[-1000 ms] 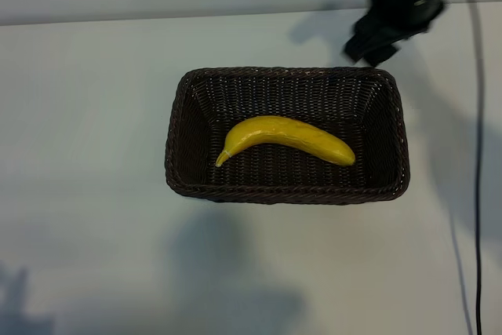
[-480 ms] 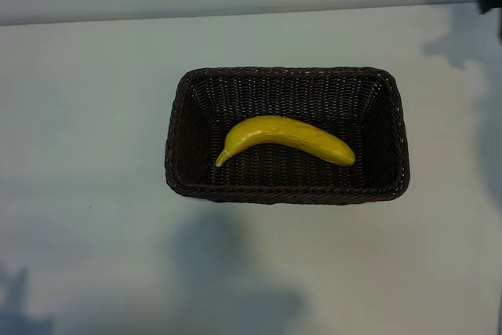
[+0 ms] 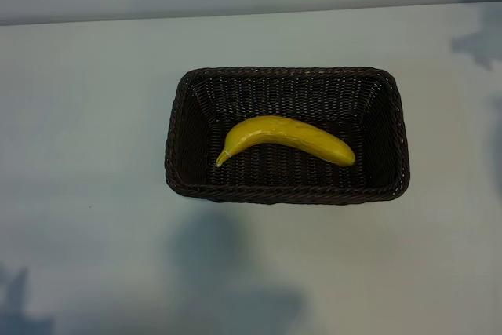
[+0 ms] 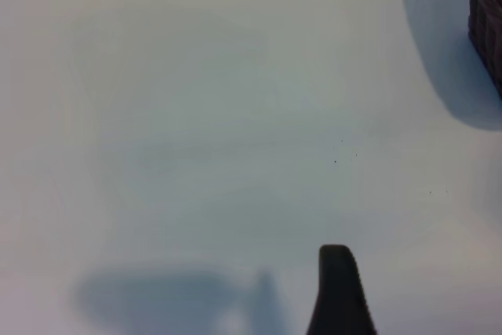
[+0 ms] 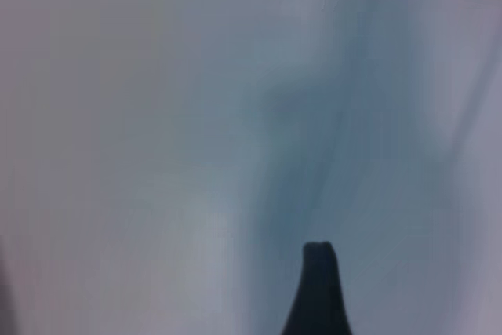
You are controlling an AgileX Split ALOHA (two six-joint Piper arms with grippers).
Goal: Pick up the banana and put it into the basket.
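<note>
One banana (image 3: pixel 286 138) lengthwise, stem leftward.

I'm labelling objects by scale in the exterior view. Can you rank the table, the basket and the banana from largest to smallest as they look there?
1. The table, which fills nearly the whole view.
2. The basket, dark woven wicker.
3. The banana, lying inside the basket and spanning roughly half its length.

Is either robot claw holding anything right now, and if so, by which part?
Nothing is held. The banana lies loose inside the basket, with no claw near it. Each wrist view shows only one dark fingertip over bare table, gripping nothing.
</note>
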